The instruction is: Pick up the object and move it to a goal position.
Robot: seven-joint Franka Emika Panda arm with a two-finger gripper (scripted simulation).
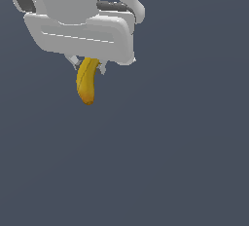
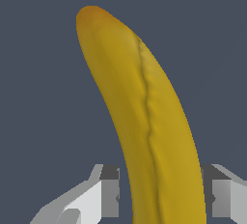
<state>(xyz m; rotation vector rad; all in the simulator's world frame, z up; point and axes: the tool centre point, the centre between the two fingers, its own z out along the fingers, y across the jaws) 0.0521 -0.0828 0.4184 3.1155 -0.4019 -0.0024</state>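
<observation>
The pickup part of the task is not done yet: the pincer (image 1: 89,64) stands open around the banana (image 1: 86,83) near one end, and the fruit shows below the white hand in the exterior view, its browner tip pointing downward and slightly toward that view's left. In the wrist view the banana (image 2: 144,117) runs out from between the two fingers (image 2: 110,191), with a gap showing beside the left one, so the grip is not yet closed. Whether the fruit is clear of the worktop cannot be read with certainty, since the dark ground shows no shadow or edge. What is left is to close on the banana and carry it: no goal marker shows in either view, so how near the target lies cannot be judged.
</observation>
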